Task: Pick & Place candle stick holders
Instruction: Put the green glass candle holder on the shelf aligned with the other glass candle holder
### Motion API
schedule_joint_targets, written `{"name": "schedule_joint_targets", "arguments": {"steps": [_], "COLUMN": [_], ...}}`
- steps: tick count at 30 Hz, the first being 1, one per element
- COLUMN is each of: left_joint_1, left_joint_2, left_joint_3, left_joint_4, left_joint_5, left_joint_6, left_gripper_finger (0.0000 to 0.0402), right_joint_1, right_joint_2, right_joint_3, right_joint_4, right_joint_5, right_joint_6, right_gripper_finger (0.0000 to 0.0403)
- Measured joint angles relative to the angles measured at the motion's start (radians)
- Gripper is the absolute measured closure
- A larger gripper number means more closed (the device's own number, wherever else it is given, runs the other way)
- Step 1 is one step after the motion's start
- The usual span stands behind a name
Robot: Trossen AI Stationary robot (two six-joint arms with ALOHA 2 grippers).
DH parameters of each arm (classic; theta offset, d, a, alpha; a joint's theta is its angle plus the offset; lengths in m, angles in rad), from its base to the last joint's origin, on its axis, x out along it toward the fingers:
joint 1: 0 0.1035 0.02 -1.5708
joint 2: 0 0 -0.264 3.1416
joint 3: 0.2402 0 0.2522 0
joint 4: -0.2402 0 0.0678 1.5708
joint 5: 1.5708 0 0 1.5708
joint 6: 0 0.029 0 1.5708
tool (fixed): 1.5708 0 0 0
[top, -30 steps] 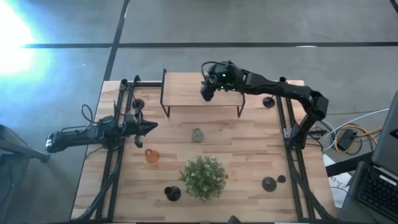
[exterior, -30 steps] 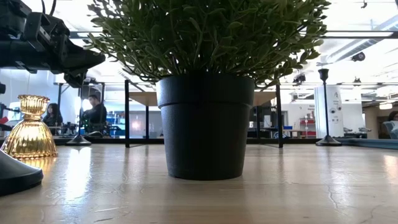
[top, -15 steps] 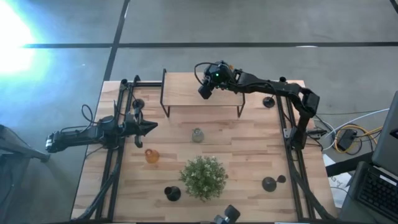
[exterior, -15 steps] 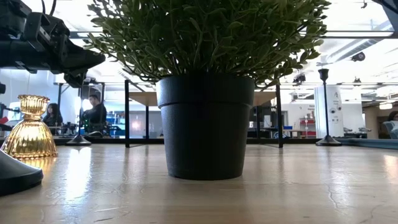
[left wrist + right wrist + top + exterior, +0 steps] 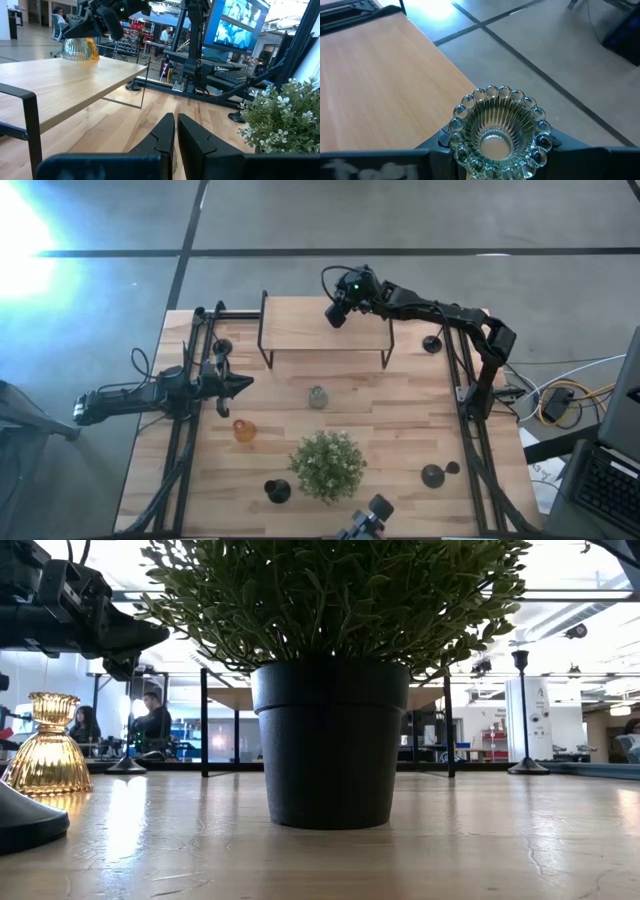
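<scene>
Clock positions refer to the table seen from above, with 6 o'clock at the near edge.

1. At 7 o'clock a black near-left candle stick holder (image 5: 277,491) stood upright by the near edge. At 4 o'clock a near-right candle stick holder (image 5: 432,475) stood upright. Both were free of either gripper.
2. At 6 o'clock, between these two, sat the potted plant (image 5: 327,464) in its black pot (image 5: 330,745).
3. At 8 o'clock stood the orange vase (image 5: 244,430). The grey-green vase (image 5: 317,397) stood close to the table's centre.
4. At 9 o'clock the left gripper (image 5: 245,384) hung over the table (image 5: 400,415) with its fingers clenched together on nothing.
5. At 10 o'clock a far-left candle stick holder (image 5: 222,347) stood beside the left frame rail. At 2 o'clock a far-right candle stick holder (image 5: 432,343) stood upright by the base of the right arm.
6. At 12 o'clock stood the wooden shelf (image 5: 325,330) on black legs. The right gripper (image 5: 337,310) was over the shelf's far edge, grasping a clear beaded glass cup (image 5: 495,130) between its fingers. It could not be told whether the cup rested on the shelf or hung just clear of it.
</scene>
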Motion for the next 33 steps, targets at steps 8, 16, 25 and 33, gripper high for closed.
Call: {"name": "schedule_joint_targets", "arguments": {"steps": [8, 16, 25, 33], "left_joint_1": [0.000, 0.000, 0.000, 0.000], "left_joint_2": [0.000, 0.000, 0.000, 0.000], "left_joint_3": [0.000, 0.000, 0.000, 0.000], "left_joint_4": [0.000, 0.000, 0.000, 0.000], "left_joint_5": [0.000, 0.000, 0.000, 0.000], "left_joint_6": [0.000, 0.000, 0.000, 0.000], "left_gripper_finger": [0.0376, 0.0376, 0.0376, 0.0376], "right_joint_1": [0.015, 0.033, 0.037, 0.037], "right_joint_2": [-0.002, -0.003, -0.011, -0.055], "right_joint_3": [0.000, 0.000, 0.000, -0.003], "right_joint_4": [0.035, 0.021, -0.016, -0.022], "right_joint_5": [-0.105, -0.080, -0.040, -0.017], "right_joint_6": [0.008, 0.014, 0.026, 0.028], "right_gripper_finger": [0.0282, 0.0282, 0.0282, 0.0282]}}
